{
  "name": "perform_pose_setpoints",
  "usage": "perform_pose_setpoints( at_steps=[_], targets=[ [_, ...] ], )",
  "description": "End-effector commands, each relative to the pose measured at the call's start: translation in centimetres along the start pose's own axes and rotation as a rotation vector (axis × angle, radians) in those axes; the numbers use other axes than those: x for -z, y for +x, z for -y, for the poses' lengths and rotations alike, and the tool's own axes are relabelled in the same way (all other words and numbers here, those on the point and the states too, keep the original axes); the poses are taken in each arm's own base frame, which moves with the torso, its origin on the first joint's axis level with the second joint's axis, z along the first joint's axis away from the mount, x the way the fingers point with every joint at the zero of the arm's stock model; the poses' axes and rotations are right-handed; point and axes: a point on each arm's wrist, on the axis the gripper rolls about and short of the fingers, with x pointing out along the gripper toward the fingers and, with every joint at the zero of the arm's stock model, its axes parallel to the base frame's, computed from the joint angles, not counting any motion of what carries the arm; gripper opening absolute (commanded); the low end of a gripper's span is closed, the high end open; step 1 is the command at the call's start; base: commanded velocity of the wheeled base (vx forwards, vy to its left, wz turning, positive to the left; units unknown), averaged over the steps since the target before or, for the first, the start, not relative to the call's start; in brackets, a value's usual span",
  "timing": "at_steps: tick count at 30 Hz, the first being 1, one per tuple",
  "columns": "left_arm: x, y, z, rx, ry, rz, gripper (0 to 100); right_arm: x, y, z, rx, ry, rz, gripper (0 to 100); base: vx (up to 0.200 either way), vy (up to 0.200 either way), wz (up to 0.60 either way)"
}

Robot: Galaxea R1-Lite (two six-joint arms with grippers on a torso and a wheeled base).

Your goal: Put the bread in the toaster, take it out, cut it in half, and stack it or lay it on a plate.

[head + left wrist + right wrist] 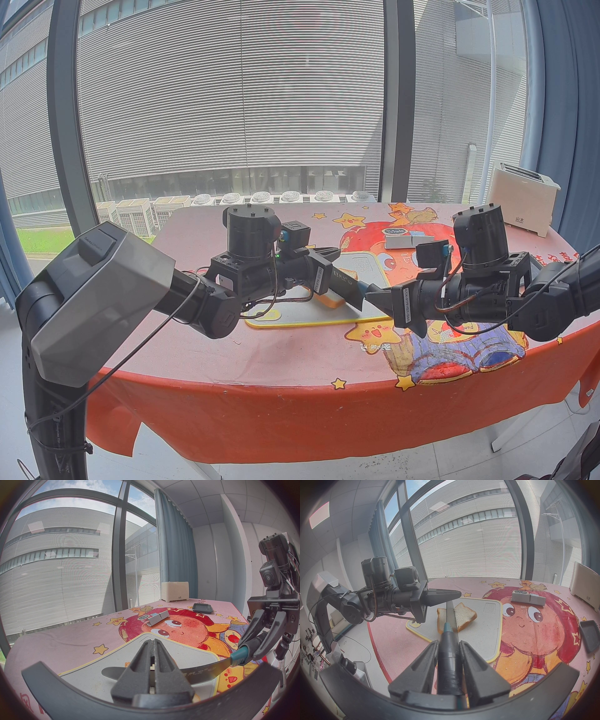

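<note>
The desk (262, 362) fills the middle and lower part of the head view, draped in a red and pink cartoon cloth. A pale cutting board (300, 312) with a yellow edge lies on it at the centre of the frame. The cream toaster (524, 199) stands at the upper right of the frame, at the far corner of the desk, well apart from the board.

Both arms meet over the board. The left gripper (152, 645) comes in from the left of the head view, its fingers drawn together with nothing visibly between them, its tip just over the bread. The right gripper (449, 644) comes in from the right, clamped on the dark handle of the knife (203, 672).

A dark, shallow plate (590, 633) sits on the cloth near the toaster. The knife's blade stands on edge in the bread (464, 616), a single slice resting on the cutting board, with crumb showing on both sides of the blade. A small grey block (406, 240) lies on the cloth beyond the board, right of centre in the head view.
</note>
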Motion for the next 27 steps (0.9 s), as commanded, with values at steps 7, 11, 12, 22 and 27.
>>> perform_pose_setpoints(
  at_steps=[7, 11, 12, 22, 27],
  targets=[
    [0.75, 0.5, -0.2, -0.001, -0.003, -0.007, 0, 0.23, 0.01, 0.11, 0.011, 0.01, -0.06, 0, 0.0, 0.0, 0.0],
    [0.69, 0.52, -0.13, 0.0, -0.001, -0.002, 0, 0.33, 0.05, 0.14, 0.014, 0.01, -0.068, 0, 0.0, 0.0, 0.0],
    [0.69, 0.5, -0.2, -0.002, -0.001, -0.002, 0, 0.35, 0.08, 0.25, 0.017, 0.012, -0.069, 0, 0.0, 0.0, 0.0],
    [0.41, 0.89, -0.34, -0.003, 0.003, 0.016, 0, -0.41, 0.02, 0.16, 0.012, 0.011, -0.031, 0, 0.0, 0.0, 0.0],
    [1.15, 1.19, -0.47, -0.006, -0.004, 0.0, 0, -0.51, -0.06, -0.03, 0.006, 0.02, -0.028, 0, 0.0, 0.0, 0.0]
  ],
)
